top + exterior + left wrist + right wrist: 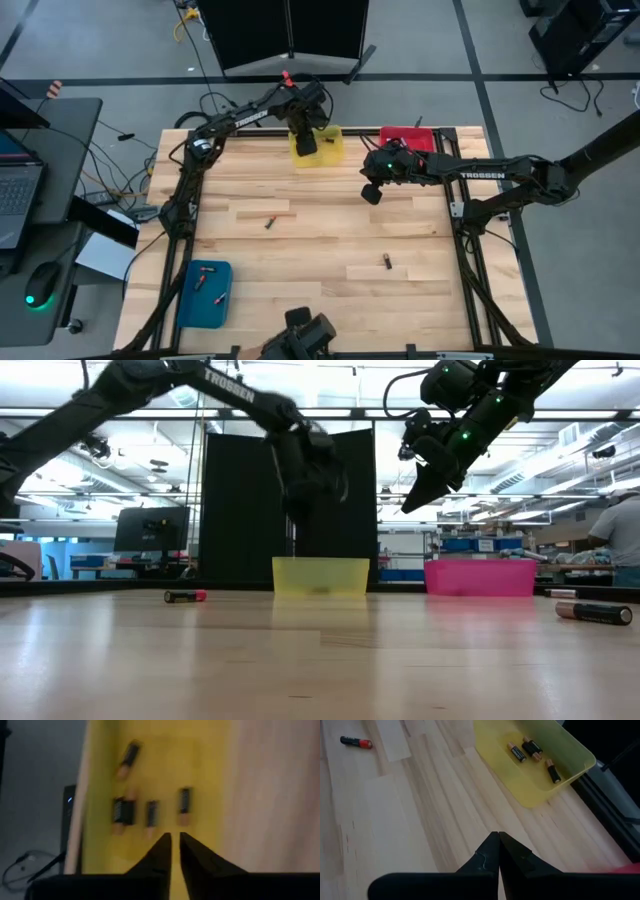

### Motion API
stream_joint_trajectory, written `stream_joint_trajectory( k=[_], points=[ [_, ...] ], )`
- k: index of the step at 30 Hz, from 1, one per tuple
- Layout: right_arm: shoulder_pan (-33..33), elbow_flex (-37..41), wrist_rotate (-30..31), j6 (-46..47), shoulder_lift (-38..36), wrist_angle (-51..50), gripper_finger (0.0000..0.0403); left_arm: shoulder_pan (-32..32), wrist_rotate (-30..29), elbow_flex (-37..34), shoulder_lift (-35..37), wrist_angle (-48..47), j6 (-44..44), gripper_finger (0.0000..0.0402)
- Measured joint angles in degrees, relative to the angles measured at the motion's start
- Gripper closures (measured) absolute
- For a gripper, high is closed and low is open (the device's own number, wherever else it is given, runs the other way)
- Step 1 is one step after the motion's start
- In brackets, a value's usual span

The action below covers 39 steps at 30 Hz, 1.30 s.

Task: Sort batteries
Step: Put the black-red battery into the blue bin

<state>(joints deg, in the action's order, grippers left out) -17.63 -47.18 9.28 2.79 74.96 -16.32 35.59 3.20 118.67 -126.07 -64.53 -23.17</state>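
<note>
While our left tool (304, 135) hangs over the yellow bin (330, 152), fingers nearly together and empty above its batteries (151, 813), our right tool (372, 192) hovers pinched empty, two batteries (270, 221) lying loose on the tabletop (320, 250).

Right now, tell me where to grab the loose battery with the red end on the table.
Grip the red-ended battery across its black middle, coming straight down. It lies flat and alone on the table, long sides exposed. Set the fingers crosswise to its axis, or the round body may roll.
</note>
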Motion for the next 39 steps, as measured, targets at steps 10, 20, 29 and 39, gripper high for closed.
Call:
stream_joint_trajectory(
  k=[10,20,29,39],
  points=[
    [0.38,2.25,-0.02,0.00,-0.02,3.52,0.0388,-6.98,0.87,-12.83,13.50,6.06,5.87,0.0396],
    [1.65,9.77,-4.32,2.01,-0.02,19.22,0.0389,-15.26,-2.57,-45.27,36.35,26.16,22.29,0.0398],
    [1.94,14.23,-8.79,3.64,0.10,24.77,0.0381,-28.75,-15.00,-62.34,46.07,29.46,41.39,0.0397],
    [1.92,14.40,-8.94,2.60,1.59,27.96,0.0386,-38.24,-22.02,-71.55,46.10,33.15,61.30,0.0394]
  ],
)
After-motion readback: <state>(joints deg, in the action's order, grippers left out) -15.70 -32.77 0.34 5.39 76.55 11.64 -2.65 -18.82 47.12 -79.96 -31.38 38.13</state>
